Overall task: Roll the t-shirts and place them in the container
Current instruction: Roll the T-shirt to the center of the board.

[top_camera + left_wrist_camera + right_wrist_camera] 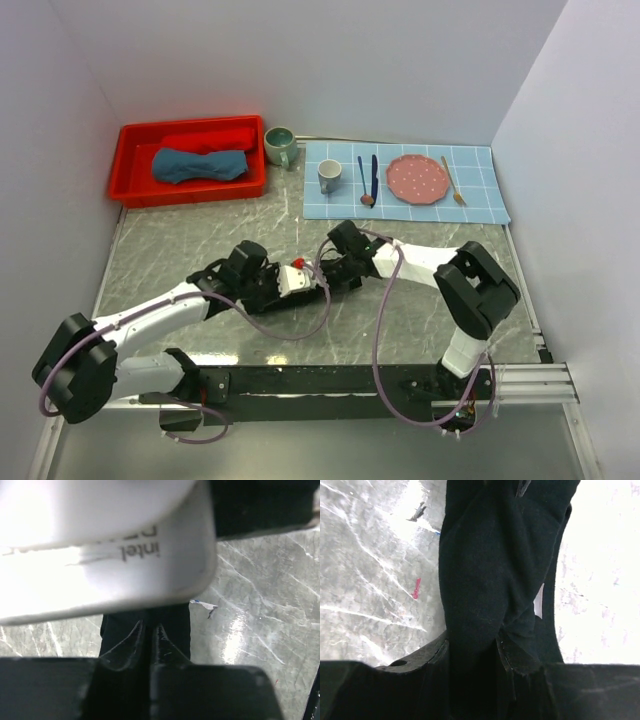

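Note:
The black t-shirt [490,565] is bunched into a thick twisted fold. My right gripper [472,645] is shut on it. In the left wrist view my left gripper [149,630] has its jaws pressed together on a strip of the same black cloth [172,630], right under the other wrist's white camera [100,545]. In the top view both grippers, left [283,292] and right [315,277], meet at the middle of the table and hide most of the black shirt. The teal-blue t-shirt [200,165] lies crumpled in the red bin [130,185] at the back left.
A red cloth [215,137] lies in the bin behind the teal shirt. A green mug [280,146] stands beside the bin. The light-blue checked placemat [480,195] at the back right holds a grey cup [329,176], cutlery [370,180] and a pink plate [416,179]. Grey marble tabletop [170,250].

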`<state>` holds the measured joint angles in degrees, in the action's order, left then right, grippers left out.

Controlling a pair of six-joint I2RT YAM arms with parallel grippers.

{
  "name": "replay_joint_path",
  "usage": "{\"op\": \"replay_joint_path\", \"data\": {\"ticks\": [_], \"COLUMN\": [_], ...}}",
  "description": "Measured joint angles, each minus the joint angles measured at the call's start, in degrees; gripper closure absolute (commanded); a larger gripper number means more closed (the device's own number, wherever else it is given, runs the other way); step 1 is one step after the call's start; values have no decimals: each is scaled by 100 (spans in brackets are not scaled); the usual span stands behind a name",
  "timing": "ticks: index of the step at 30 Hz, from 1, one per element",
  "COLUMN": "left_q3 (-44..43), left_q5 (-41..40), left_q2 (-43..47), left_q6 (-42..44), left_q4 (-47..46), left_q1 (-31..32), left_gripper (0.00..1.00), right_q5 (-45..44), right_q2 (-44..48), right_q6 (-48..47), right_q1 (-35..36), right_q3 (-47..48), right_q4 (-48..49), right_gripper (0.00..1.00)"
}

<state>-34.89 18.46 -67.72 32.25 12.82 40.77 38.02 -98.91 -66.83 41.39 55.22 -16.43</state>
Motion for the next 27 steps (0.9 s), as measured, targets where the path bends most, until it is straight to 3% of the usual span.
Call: {"op": "replay_joint_path", "data": {"ticks": [7, 16, 19, 20, 23, 25, 27], "left_q3": [-1001, -2299, -2463, -2492, -2562, -2542, -2430], "left_q5": [1036, 2103, 2116, 2124, 2223, 2201, 2081], "left_q2": [-957, -2391, -2684, -2802, -2966, -2881, -2638], "left_q6": [306, 638, 809, 863, 859, 780, 710], "left_q4": [804, 1856, 2179, 2267, 2295, 2284, 2240], "left_q1": [-966, -2024, -2192, -2243, -2393, -2465, -2503], "left_gripper": [99, 99, 85, 73, 51, 41, 39], "right_q5": [614, 1368, 1784, 1928, 2234, 2315, 2358], "right_q2": [-717, -2354, -3161, -3410, -3840, -3941, -3993], "right_q6": [476, 1167, 1384, 1469, 1620, 1663, 1709], "right_q1": [-334, -673, -789, -833, -925, -946, -955], "right_q3": [1032, 3324, 4439, 4760, 5294, 5421, 5475], "right_q4": [-1047, -3156, -4050, -4293, -4809, -4937, -4999], "right_gripper": [71, 71, 71, 71, 72, 72, 72]}}
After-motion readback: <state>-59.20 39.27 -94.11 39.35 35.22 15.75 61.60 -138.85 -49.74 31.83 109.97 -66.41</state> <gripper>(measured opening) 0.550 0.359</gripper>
